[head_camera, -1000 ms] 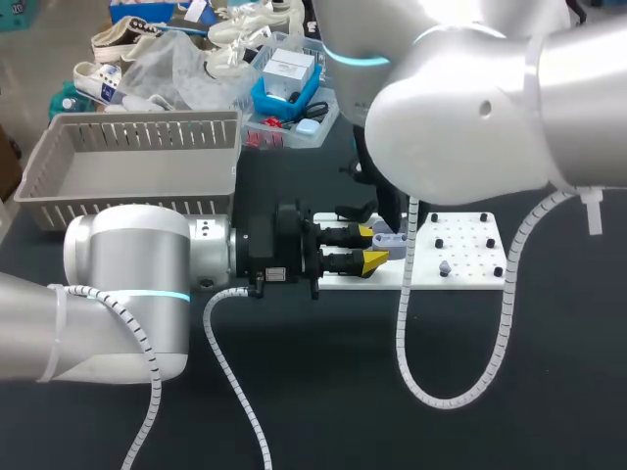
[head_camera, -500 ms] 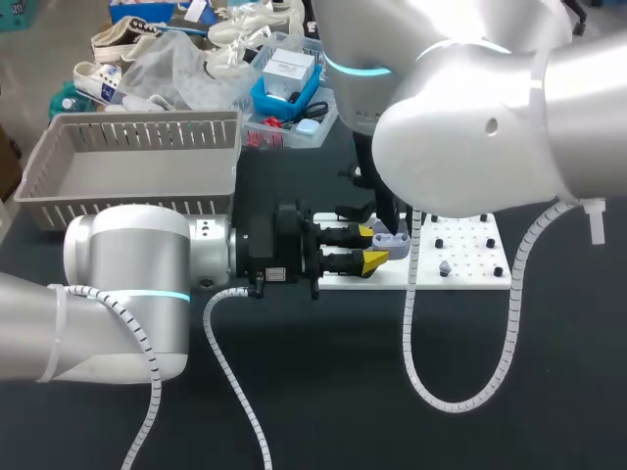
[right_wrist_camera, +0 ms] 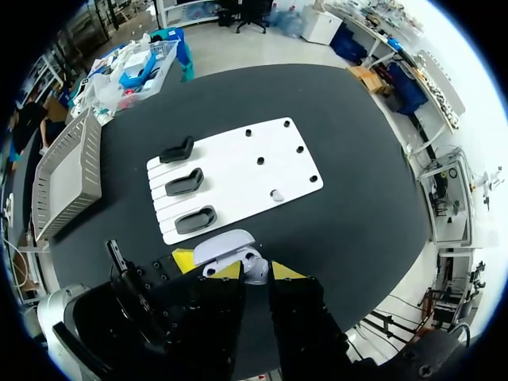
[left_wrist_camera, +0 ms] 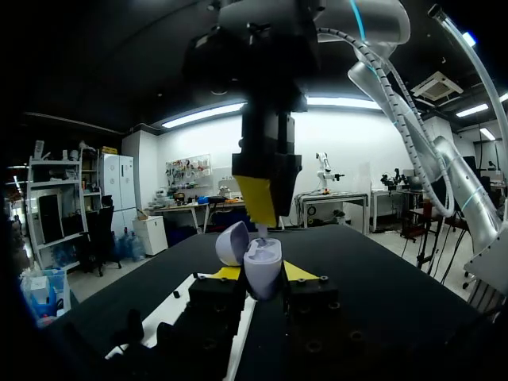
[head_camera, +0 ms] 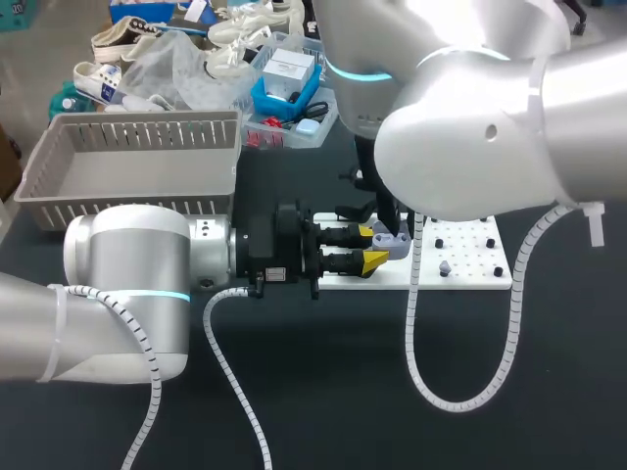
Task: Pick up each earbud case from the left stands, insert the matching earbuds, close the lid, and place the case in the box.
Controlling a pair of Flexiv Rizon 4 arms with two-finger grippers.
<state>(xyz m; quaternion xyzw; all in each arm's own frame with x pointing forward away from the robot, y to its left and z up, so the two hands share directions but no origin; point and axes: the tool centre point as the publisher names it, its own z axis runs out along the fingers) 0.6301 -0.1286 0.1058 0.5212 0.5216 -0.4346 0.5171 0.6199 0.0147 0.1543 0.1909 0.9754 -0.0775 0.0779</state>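
A lavender earbud case [head_camera: 390,240] with its lid up sits between the yellow tips of my left gripper [head_camera: 370,247], which is shut on it just above the white board's left part. In the left wrist view the case [left_wrist_camera: 262,266] stands upright in that gripper [left_wrist_camera: 262,274]. My right arm comes down from above it. One yellow finger [left_wrist_camera: 255,198] of the right gripper hangs right over the open case. In the right wrist view the right gripper [right_wrist_camera: 255,271] is shut on a small pale earbud [right_wrist_camera: 255,275], directly over the case [right_wrist_camera: 225,244].
The white board [head_camera: 465,257] carries several black pegs and one loose earbud [head_camera: 444,266]. Three empty black stands [right_wrist_camera: 184,181] sit on the board's left part. A grey slatted basket [head_camera: 127,162] stands at the far left. My right arm's bulk hides part of the board's far edge.
My right arm's elbow has shifted slightly to the right and lower. Both grippers and the case have stayed where they were.
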